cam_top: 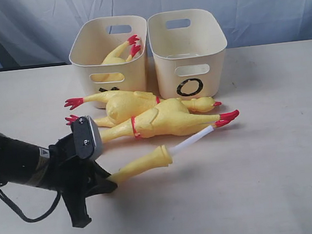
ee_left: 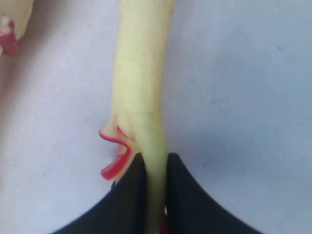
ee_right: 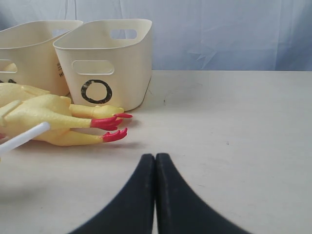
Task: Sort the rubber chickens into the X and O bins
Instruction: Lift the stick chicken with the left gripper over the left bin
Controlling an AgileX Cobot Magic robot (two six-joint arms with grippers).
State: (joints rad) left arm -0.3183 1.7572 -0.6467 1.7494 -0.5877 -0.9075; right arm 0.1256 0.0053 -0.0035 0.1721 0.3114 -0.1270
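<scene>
Left wrist view: pinching the neck piece [ee_left: 141, 73] in the left gripper [ee_left: 155, 158], near the table [cam_top: 273, 166] before 2 chickens [cam_top: 162, 119]; holding right gripper [ee_right: 156, 158] closed, empty. Picking up; next probably lifting clear toward the bins [cam_top: 164, 66].

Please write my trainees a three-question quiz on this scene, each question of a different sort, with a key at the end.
1. True or false: the right gripper holds a chicken.
2. What is the left gripper shut on? A) the neck piece with the white tube; B) a bin handle; C) a whole chicken's foot.
3. Fill in: in the exterior view, the binned chicken, red feet up, lies in the bin to the ___ of the O bin.
Key: 1 false, its fingers are shut on nothing; 2 A; 3 left.
</scene>
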